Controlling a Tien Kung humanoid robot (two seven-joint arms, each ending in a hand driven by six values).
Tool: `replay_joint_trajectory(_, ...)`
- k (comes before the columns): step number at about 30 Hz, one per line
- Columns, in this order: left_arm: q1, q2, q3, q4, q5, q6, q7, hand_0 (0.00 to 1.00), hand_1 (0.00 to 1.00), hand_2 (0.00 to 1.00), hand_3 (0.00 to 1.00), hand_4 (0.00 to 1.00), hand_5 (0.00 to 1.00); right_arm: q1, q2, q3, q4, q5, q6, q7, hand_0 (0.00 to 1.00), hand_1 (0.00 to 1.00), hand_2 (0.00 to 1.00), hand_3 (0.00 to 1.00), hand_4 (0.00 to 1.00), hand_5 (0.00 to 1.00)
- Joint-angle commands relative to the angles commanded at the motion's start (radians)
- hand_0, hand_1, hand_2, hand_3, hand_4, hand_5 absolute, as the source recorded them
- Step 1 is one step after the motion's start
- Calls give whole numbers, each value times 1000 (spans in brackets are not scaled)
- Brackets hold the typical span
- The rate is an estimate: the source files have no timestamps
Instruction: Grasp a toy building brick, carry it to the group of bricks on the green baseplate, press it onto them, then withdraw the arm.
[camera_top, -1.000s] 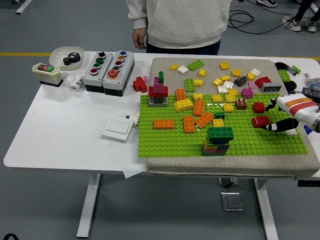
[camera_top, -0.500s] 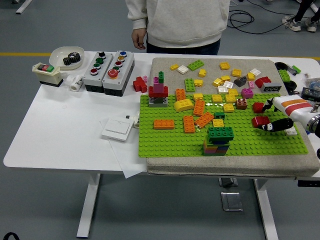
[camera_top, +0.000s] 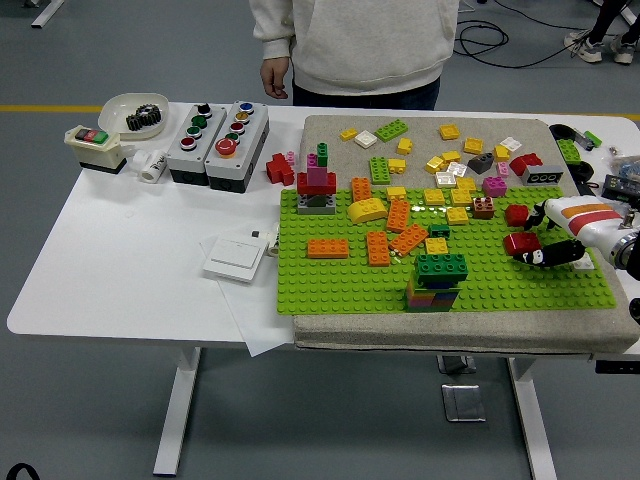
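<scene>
Right robot hand enters from the right edge, white forearm roughly level, low over the right part of the bright green studded baseplate. Its black fingers curl beside a red toy brick resting on the baseplate; whether they clamp it cannot be told. A second small red brick sits just behind. Multicoloured brick stack with a green top stands near the baseplate's front, well apart to the left. Left arm out of view. A person in a light hoodie stands at the white table far side.

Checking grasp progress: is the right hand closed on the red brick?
Cannot tell. The right hand touches the red brick on the green baseplate, grip unclear.
</scene>
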Motion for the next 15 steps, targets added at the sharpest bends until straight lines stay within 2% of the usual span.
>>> replay_joint_trajectory(15, -6, -2, -3, -2, 6, 0, 4, 669, 710, 731, 588, 673, 664, -4, 19, 5, -42, -8, -21, 14, 600, 539, 589, 555, 863, 628)
